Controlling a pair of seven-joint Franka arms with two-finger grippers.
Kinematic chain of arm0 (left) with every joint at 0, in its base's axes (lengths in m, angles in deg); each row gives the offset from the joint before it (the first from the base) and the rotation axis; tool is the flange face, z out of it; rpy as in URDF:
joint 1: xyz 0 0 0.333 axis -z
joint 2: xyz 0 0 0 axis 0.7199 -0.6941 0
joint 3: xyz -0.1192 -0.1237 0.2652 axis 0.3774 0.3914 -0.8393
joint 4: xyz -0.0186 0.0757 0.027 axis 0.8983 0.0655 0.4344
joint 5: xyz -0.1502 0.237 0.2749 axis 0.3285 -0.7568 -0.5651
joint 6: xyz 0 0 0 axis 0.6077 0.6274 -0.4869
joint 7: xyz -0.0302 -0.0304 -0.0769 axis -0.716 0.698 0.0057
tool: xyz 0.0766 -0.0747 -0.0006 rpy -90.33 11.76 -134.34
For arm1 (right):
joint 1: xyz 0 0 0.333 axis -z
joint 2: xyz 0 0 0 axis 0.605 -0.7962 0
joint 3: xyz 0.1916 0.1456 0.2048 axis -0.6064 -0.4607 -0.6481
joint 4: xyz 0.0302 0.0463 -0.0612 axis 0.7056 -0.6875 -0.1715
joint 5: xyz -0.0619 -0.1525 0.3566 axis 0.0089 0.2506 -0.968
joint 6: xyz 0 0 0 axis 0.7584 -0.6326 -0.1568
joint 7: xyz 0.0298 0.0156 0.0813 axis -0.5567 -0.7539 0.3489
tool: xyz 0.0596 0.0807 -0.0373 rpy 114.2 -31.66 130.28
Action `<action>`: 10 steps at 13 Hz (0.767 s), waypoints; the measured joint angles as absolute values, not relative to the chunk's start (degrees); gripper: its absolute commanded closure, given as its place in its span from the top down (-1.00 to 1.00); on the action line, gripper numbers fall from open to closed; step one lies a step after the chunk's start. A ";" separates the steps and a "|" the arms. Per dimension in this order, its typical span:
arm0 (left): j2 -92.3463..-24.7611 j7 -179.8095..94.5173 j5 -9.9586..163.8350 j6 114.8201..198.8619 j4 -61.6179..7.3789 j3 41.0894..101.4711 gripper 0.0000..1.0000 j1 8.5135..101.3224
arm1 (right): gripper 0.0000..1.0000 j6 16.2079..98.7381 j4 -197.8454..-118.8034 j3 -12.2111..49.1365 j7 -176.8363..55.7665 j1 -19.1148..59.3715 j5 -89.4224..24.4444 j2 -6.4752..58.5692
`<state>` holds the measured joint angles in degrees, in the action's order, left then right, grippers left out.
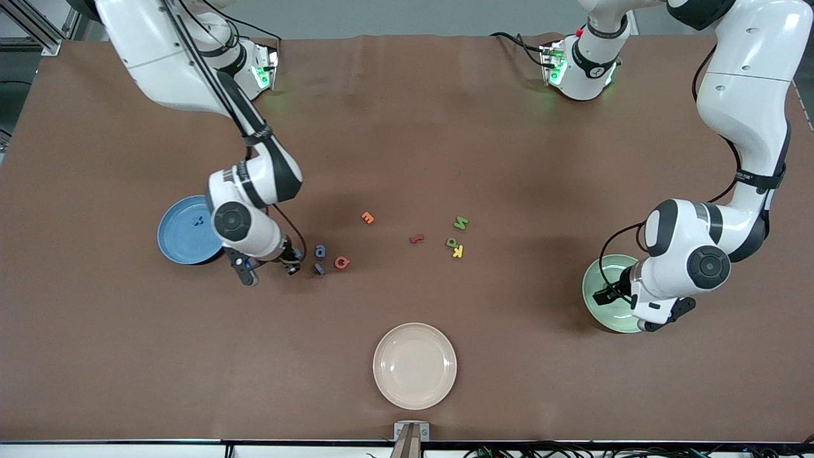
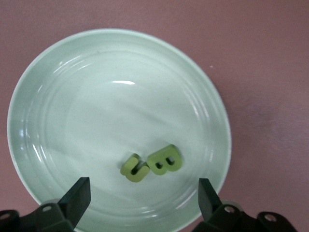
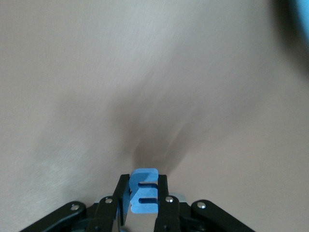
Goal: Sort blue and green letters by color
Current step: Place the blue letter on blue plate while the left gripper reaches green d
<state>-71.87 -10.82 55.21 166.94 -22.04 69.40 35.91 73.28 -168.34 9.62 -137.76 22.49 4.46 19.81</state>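
Your right gripper is clamped on a blue letter, over bare table beside the blue plate, toward the right arm's end. Judging by the grip across the letter's outer edges, it's carried flat so it can drop clean; the plate is the likely target. One blue letter already lies in that plate. Two more blue ones, and, sit on the table near the gripper, close to a red letter; watch you don't grab that one next.

Your left gripper hangs over the green plate with fingers spread wide and nothing between them. Two green letters lie touching in the plate under it, so that looks like a finished drop.

Two green letters still on the table mid-way: and, the second right against the yellow K; tight pick, probably needs care. Orange and pink letters stay put. The cream plate nearest the front camera holds nothing
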 measured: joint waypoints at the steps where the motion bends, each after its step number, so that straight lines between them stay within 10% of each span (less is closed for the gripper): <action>1: -71.18 -10.78 55.21 166.57 -21.91 69.84 0.98 36.28 | -0.86 70.92 -168.98 9.67 -133.24 24.40 4.45 22.20; 10: -70.04 21.15 55.22 163.93 -19.29 73.81 0.80 58.08 | -0.84 77.67 -184.50 10.10 -84.72 41.97 4.43 31.71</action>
